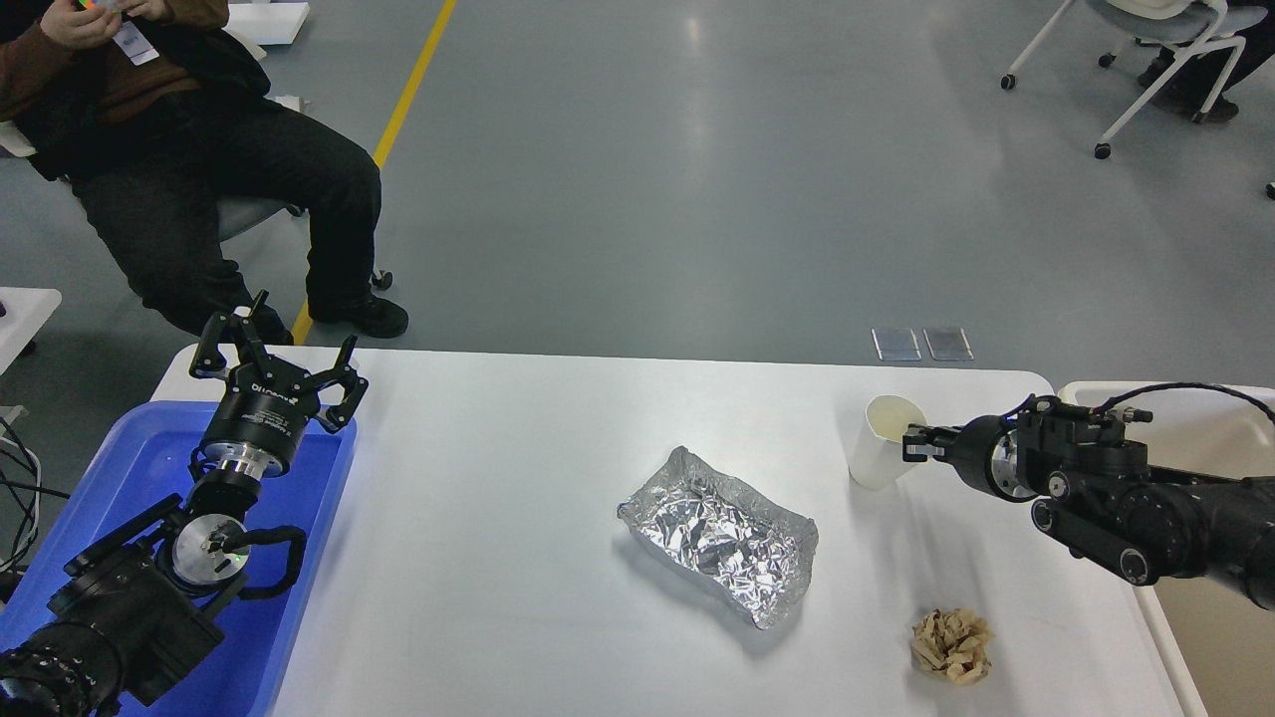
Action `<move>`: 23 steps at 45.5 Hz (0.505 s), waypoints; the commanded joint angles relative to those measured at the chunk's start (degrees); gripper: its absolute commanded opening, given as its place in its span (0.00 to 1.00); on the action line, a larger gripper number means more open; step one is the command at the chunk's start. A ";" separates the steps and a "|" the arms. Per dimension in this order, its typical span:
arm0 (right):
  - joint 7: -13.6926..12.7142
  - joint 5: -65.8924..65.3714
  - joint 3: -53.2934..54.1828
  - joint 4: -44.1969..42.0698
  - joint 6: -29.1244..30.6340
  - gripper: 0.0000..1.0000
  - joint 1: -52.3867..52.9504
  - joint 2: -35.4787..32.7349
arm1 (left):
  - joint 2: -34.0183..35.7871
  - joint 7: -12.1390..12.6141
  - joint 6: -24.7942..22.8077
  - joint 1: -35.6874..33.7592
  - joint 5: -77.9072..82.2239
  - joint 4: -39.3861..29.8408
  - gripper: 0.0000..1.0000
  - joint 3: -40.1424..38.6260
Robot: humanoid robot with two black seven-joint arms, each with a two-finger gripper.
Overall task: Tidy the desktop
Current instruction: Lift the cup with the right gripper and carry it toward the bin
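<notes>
At bench's right: right pincer (pixel 908 444) grips paper cup (pixel 883 441) rim.
Left pincer (pixel 275 363) wide over blue tray (pixel 129 438); foil tray (pixel 719 535), crumpled paper (pixel 952 646) lie nearer, on bench (pixel 498 498).

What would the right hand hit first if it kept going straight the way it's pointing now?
The white paper cup. The right hand points left at its rim and seems to touch or grip it already; contact is hard to judge.

grey glossy floor (pixel 757 179), yellow line (pixel 413 75) (left), wheeled chair (pixel 1160 45) far right
</notes>
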 commanded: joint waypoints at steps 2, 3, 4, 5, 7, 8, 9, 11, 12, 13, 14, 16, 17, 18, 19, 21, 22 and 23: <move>0.31 3.60 0.50 5.15 2.16 0.00 3.89 -4.60 | 0.00 0.00 0.00 0.00 0.00 0.00 1.00 0.07; 0.31 4.39 0.42 6.03 2.60 0.00 4.69 -5.56 | 0.00 0.00 -0.08 0.00 0.00 0.00 1.00 0.07; 0.31 5.18 0.16 6.74 3.04 0.00 5.39 -6.44 | 0.00 0.00 -0.08 0.00 0.00 0.00 1.00 -0.02; 0.31 5.88 -0.11 7.53 3.48 0.00 6.18 -7.32 | 0.00 0.00 -0.08 0.00 0.00 0.00 1.00 -0.02; 0.31 6.94 -0.20 8.93 4.19 0.00 7.59 -9.08 | 0.00 0.00 -0.08 0.00 0.00 0.00 1.00 0.07; 0.31 7.29 -0.29 9.72 4.63 0.00 8.29 -9.96 | 0.00 0.00 -0.08 0.00 0.00 0.00 1.00 0.07; 0.31 7.56 -0.29 10.43 5.07 0.00 8.99 -10.92 | 0.00 0.00 -0.08 0.00 0.00 0.00 1.00 -0.02; 0.31 7.74 -0.29 12.36 6.03 0.00 10.40 -12.94 | 0.00 0.00 -0.08 0.00 0.00 0.00 1.00 -0.02; 0.31 7.82 -0.29 13.33 6.56 0.00 11.10 -14.08 | 0.00 0.00 -0.08 0.00 0.00 0.00 1.00 0.07; 0.31 7.82 -0.29 14.47 7.09 0.00 11.72 -15.14 | 0.00 0.00 -0.08 0.00 0.00 0.00 1.00 -0.02; 0.31 7.82 -0.29 15.52 7.61 0.00 12.51 -16.28 | 0.00 0.00 -0.08 0.00 0.00 0.00 1.00 -0.02; 0.31 7.91 -0.29 17.72 8.58 0.00 13.83 -18.48 | 0.00 0.00 -0.08 0.00 0.00 0.00 1.00 -0.02; 0.22 7.91 -0.29 18.86 9.02 0.00 14.44 -19.54 | 0.00 0.00 -0.08 0.00 0.00 0.00 1.00 -0.02; 0.22 8.09 -0.29 19.92 9.29 0.00 15.23 -20.59 | 0.00 0.00 -0.08 0.00 0.00 0.00 1.00 -0.02; 0.13 8.43 -0.29 21.06 9.72 0.00 16.02 -21.64 | 0.00 0.00 -0.17 0.00 0.00 0.00 1.00 -0.02; -0.22 9.66 -0.37 24.13 10.60 0.00 18.04 -24.28 | 0.00 0.00 -0.17 0.00 0.00 0.00 1.00 -0.02; -0.30 10.19 -0.37 25.19 10.95 0.00 18.75 -25.42 | 0.00 0.00 -0.17 0.00 0.00 0.00 1.00 -0.02; -0.31 10.54 -0.37 26.16 11.39 0.00 19.45 -26.48 | 0.00 0.00 -0.17 0.00 0.00 0.00 1.00 -0.02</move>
